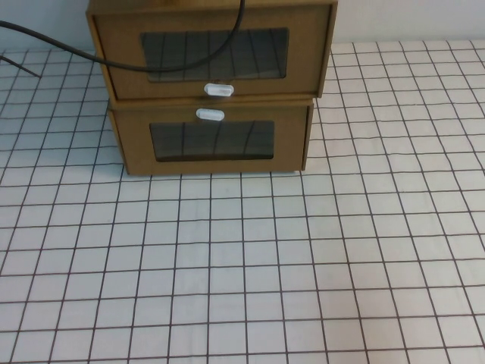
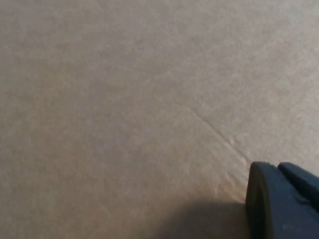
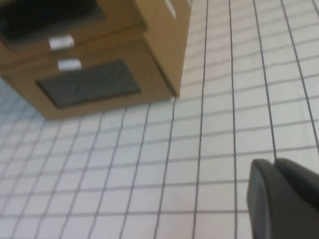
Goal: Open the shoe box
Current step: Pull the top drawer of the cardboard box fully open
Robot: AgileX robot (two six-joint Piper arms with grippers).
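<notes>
Shoe boxes (image 1: 132, 144): tan-brown cardboard, dark windows (image 1: 212, 140), white handles (image 1: 210, 114). Table (image 1: 242, 273): white, thin black grid. Cable (image 1: 189, 65): black. Left gripper (image 2: 276, 168): dark blue. Right gripper (image 3: 274, 163): dark grey.

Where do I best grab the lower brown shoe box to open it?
Pinch the small white tab topping the front of the lower brown cardboard shoe box, coming from the robot's side: it seems the only protruding part. The left pincer is close to cardboard; the right pincer, shut, hangs over the gridded table right of that box.
</notes>
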